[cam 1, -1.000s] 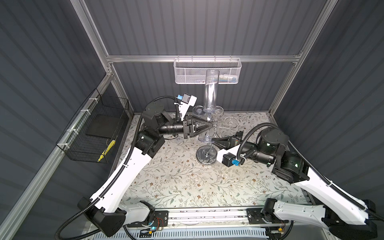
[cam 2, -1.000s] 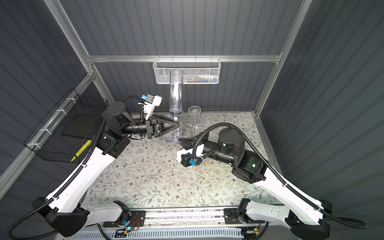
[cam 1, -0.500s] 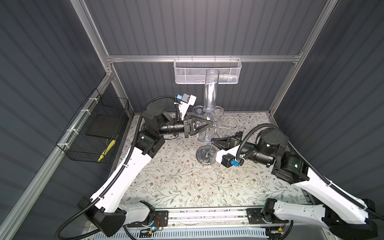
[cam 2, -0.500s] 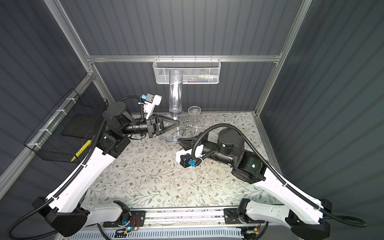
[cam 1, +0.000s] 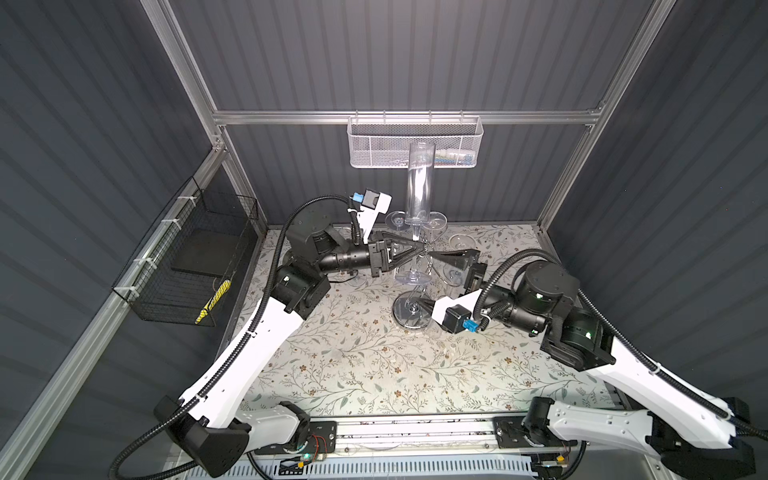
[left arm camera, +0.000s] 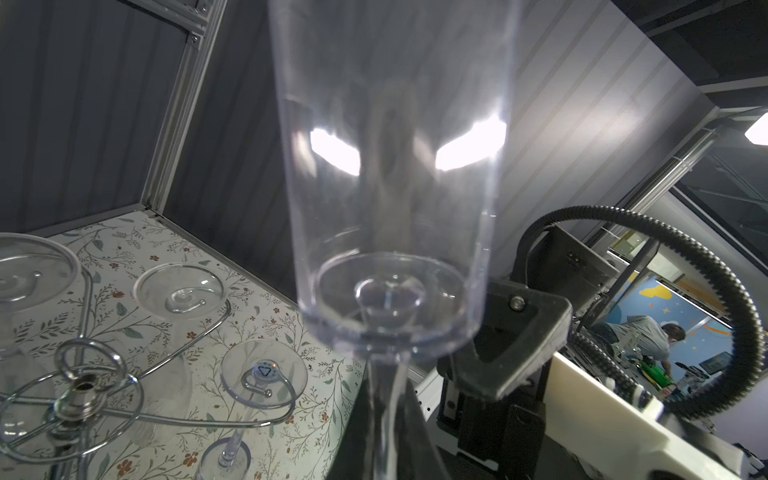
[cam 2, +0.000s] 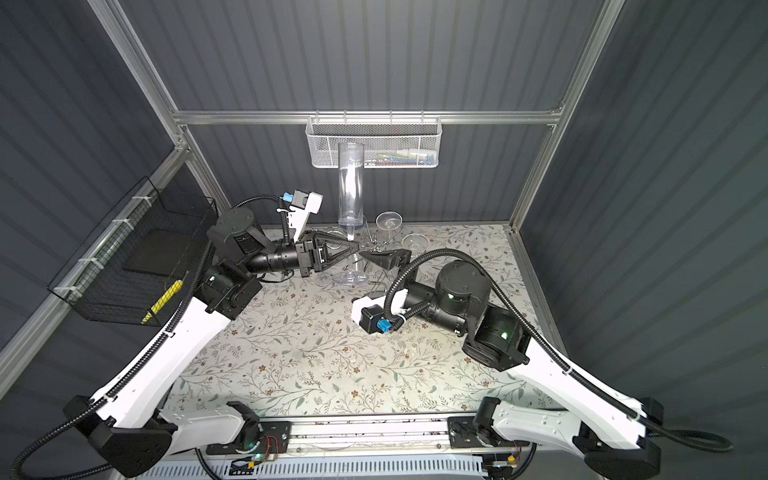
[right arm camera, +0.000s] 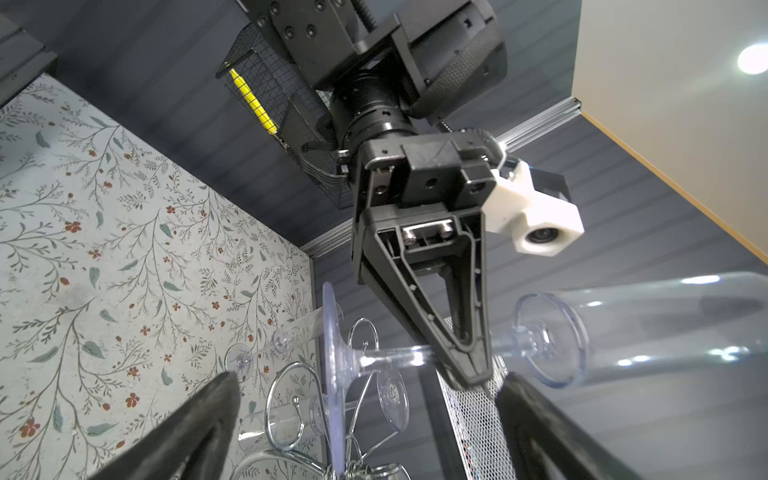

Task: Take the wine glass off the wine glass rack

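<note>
Left jaws are closed on the stem of the tall clear flute-shaped wine glass (cam 1: pixel 419 183), holding it upright, bowl up. Right jaws stand wide apart, fingers (right arm camera: pixel 191 424) empty, just beside the left jaws' tips and clear of the stem. The wine glass sits raised beside the top of the shiny chrome wire wine glass rack (left arm camera: pixel 83 388); contact between its foot and a scroll arm cannot be determined. Other clear glasses (left arm camera: pixel 180 291) hang inverted from the rack over the floral-patterned surface (cam 1: pixel 353 365).
</note>
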Available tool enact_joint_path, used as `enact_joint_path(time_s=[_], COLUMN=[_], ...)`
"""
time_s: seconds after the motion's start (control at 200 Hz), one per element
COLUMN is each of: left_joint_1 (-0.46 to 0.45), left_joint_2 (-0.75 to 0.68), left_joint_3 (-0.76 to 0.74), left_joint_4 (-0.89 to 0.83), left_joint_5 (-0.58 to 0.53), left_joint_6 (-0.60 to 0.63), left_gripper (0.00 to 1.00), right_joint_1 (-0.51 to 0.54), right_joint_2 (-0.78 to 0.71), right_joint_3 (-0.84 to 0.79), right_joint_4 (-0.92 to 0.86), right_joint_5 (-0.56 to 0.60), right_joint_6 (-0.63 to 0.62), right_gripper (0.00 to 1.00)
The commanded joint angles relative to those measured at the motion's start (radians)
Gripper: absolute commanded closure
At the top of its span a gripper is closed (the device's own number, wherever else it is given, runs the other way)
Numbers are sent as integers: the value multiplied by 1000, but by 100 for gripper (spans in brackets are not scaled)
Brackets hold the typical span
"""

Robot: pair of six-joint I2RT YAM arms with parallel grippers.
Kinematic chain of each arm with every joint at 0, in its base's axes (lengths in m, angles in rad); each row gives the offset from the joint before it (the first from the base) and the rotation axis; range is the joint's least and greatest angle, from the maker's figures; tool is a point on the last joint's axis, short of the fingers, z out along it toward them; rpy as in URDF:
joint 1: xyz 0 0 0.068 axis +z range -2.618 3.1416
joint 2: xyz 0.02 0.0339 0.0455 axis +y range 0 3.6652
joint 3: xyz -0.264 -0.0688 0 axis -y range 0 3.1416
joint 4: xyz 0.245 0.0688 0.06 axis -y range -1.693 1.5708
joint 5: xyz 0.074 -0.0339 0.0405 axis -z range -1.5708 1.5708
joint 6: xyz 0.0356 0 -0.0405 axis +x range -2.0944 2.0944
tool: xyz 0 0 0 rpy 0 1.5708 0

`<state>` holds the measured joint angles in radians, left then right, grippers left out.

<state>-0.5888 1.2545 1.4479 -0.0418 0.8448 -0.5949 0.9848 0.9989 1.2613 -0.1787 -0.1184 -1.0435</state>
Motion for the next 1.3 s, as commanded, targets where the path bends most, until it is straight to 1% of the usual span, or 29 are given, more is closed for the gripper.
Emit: enact_joint_path(time_s=[0.0,0.11,0.21,0.35,0.46,0.54,0.72,0.78,0.825,0.885,0.94,1.076,1.141,1.151,1.296], left_joint_1=[-3,-3,-4,-3,-3,-3,-3,-3,-3,-3,-3,-3,-3,-3,-5], left_joint_2=[-45,-59,-67,-77,-87,-96,-110,-110,-114,-116,-116,-111,-103,-101,-90], left_joint_3=[-9,-24,-23,-5,13,19,24,25,24,22,21,22,33,34,40], left_joint_4=[22,21,-2,-70,-141,-179,-213,-214,-201,-176,-157,-131,-136,-138,-125], left_joint_5=[-76,-139,-173,-231,-289,-322,-363,-357,-338,-318,-308,-305,-310,-310,-278], left_joint_6=[59,85,119,198,277,331,452,493,523,549,570,613,618,619,623], left_gripper=[100,100,100,100,100,100,100,100,100,100,100,100,100,100,100], right_joint_1=[5,5,5,5,3,3,-12,-16,-24,-39,-55,-106,-132,-137,-200], right_joint_2=[-39,-58,-49,-16,22,52,95,102,101,99,101,115,115,135,171], right_joint_3=[-35,-71,-37,34,134,208,334,355,357,355,360,398,407,408,411], right_joint_4=[125,227,239,251,163,95,-23,-34,-34,-31,-26,-40,-38,-35,7], right_joint_5=[30,60,117,252,303,317,221,190,137,34,-30,-81,-107,-113,-163], right_joint_6=[77,145,275,472,633,708,859,892,906,920,957,1075,1114,1119,1229], right_gripper=[1,1,1,1,1,1,1,1,1,1,1,1,1,1,1])
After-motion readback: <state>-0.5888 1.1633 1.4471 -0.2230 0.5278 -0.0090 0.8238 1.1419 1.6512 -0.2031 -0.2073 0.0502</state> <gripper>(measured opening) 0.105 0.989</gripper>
